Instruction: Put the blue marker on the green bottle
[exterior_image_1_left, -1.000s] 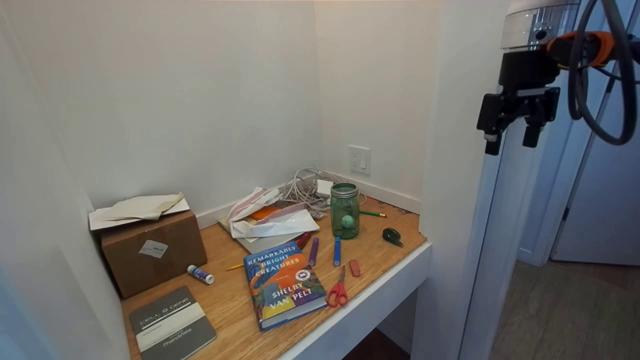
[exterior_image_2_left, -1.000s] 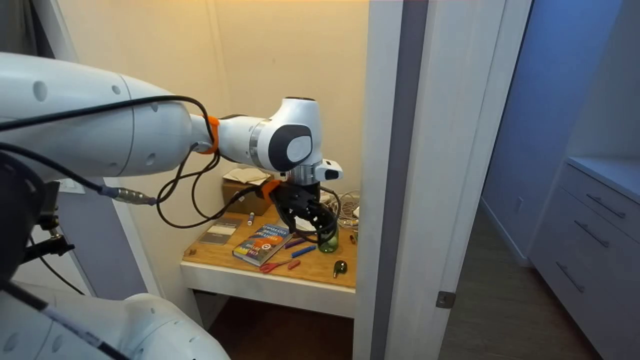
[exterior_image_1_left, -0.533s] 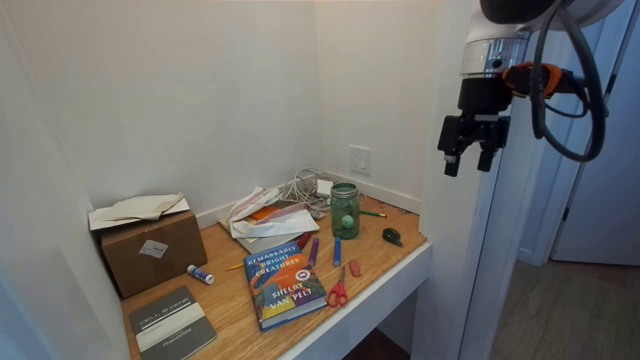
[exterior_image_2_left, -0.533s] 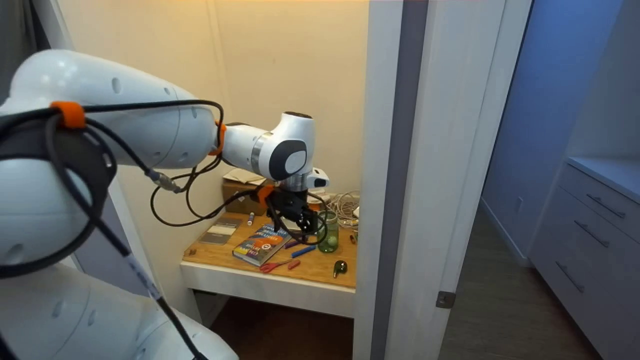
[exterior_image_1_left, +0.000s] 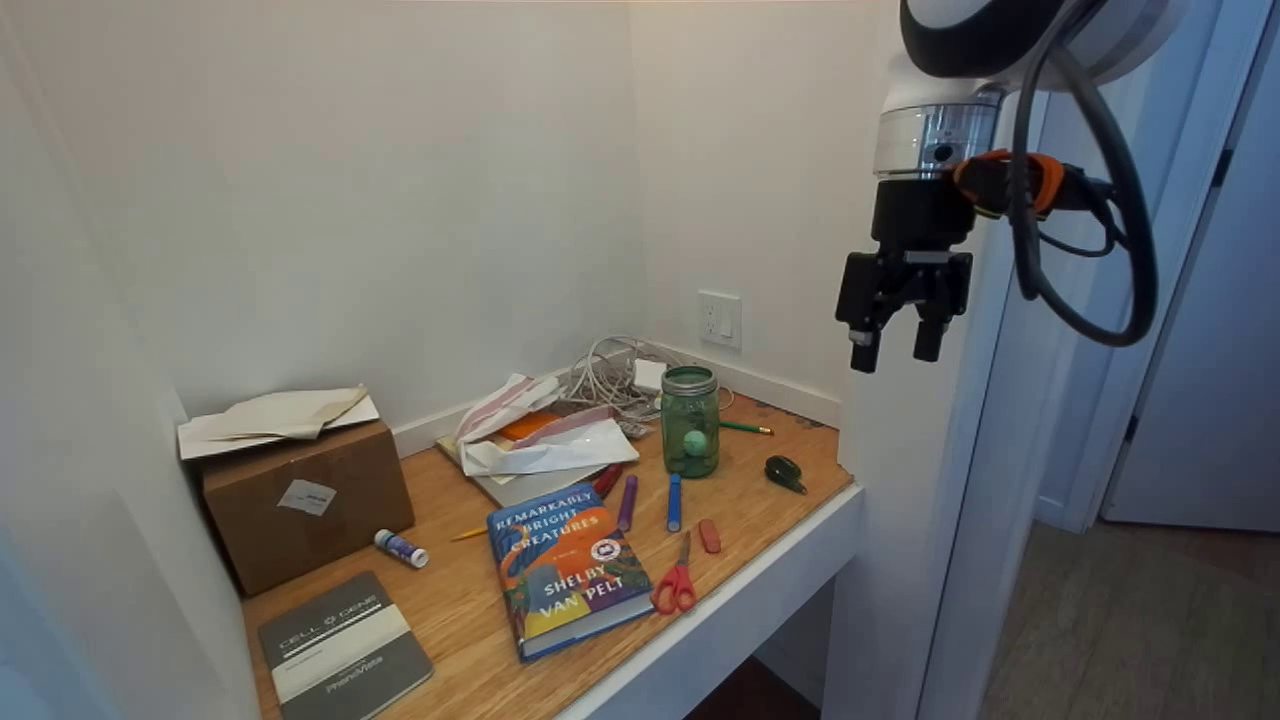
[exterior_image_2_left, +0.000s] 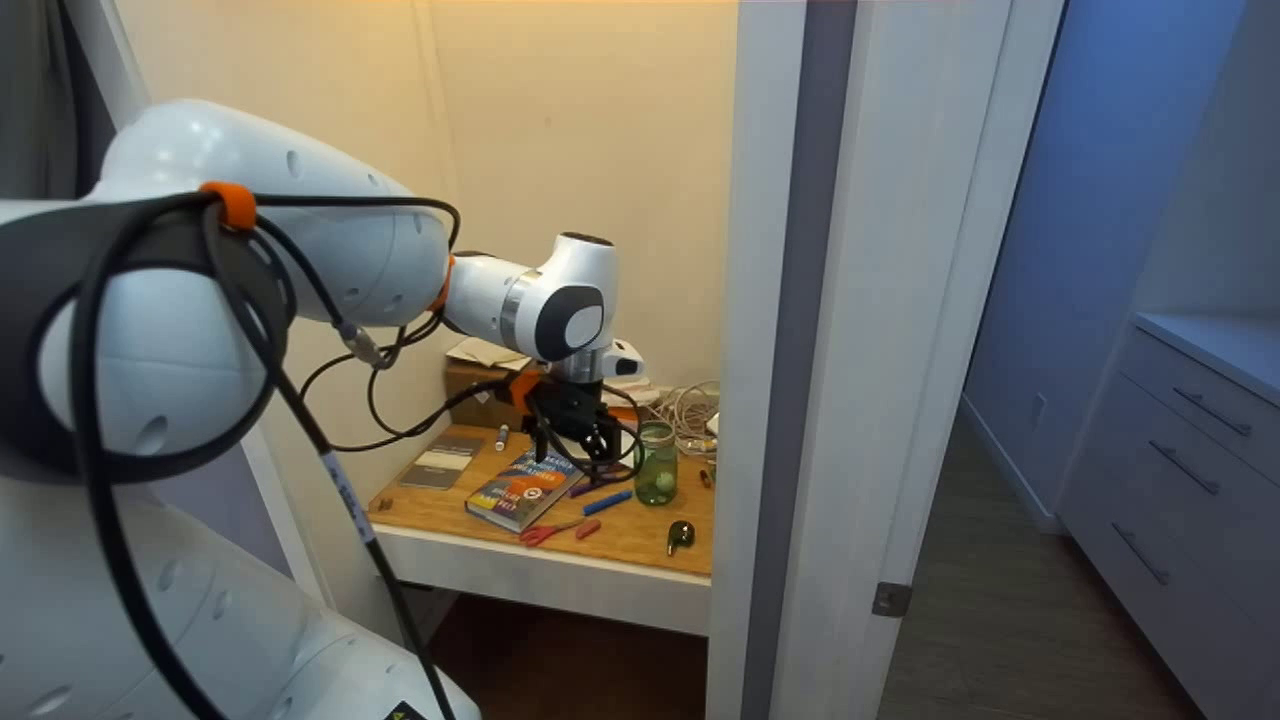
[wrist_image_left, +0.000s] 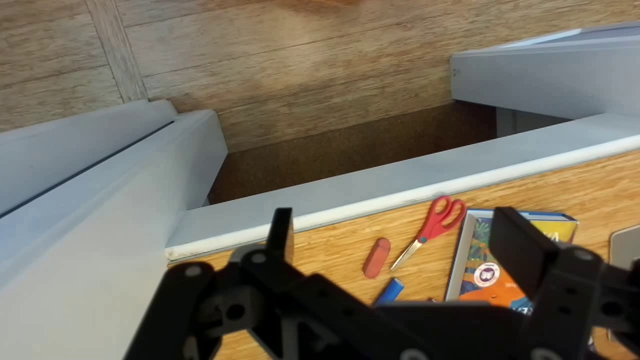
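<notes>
Black two-fingered gripper (exterior_image_1_left: 896, 352): spread wide, nothing between the jaws, poised above and well apart from the wood-grain desktop (exterior_image_1_left: 455, 580). Step in hand, by judgement: approach for pickup. Clock positions: as read in an exterior view.

Working left to right, clear the purple cylindrical marker (exterior_image_1_left: 627, 503) and the red-handled metal scissors (exterior_image_1_left: 678, 578), at nine and six o'clock of the target. Centre over that target, the blue cylindrical marker (exterior_image_1_left: 675, 503), lying flat. Rotate to set the closing line square across the barrel; descend vertically; grip mid-barrel, firmly enough to prevent rolling. Avoid striking the green see-through glass-looking bottle (exterior_image_1_left: 688, 415), upright at the target's twelve o'clock, just beside the marker's upper end (contact: cannot tell), and the reddish rounded eraser (exterior_image_1_left: 709, 536), between four and five o'clock. Likely fault: nudging the bottle while closing.

Location relative to the gripper: blue marker below at eight o'clock, well apart; bottle between eight and nine. In the wrist view: marker at six o'clock, one end visible, remainder hidden by the gripper.
</notes>
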